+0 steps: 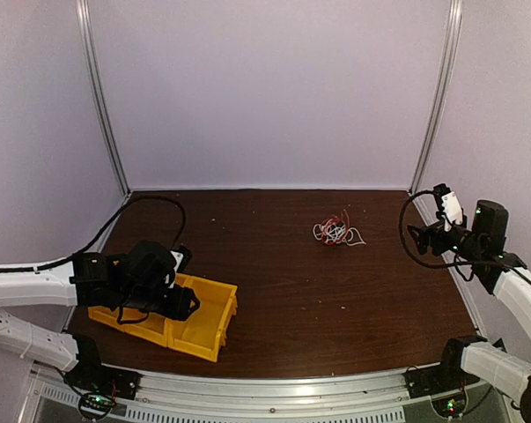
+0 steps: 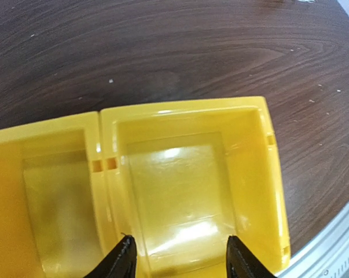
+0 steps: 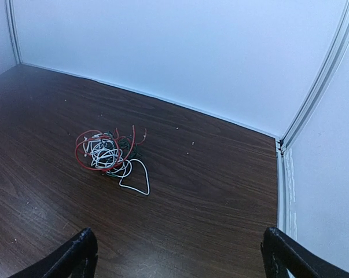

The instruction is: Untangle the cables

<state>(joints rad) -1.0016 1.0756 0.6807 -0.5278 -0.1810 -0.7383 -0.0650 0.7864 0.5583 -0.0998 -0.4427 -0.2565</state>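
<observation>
Top view: the cables (image 1: pixel 335 231) lie as one small knotted clump on the dark wood table (image 1: pixel 274 300), right of centre and toward the back wall. Red and white strands are visible. The left gripper (image 1: pixel 188 304) hangs over the yellow bin (image 1: pixel 208 344) at front left. The right gripper (image 1: pixel 416 236) is at the right edge, well apart from the clump.

Left wrist: fingers parted above one bin compartment, nothing between them.

Right wrist: jaws spread wide, empty. In the clump, red loops lie outermost and white coils inside, with dark strands at its far side. One white loop trails out nearest the camera.
</observation>
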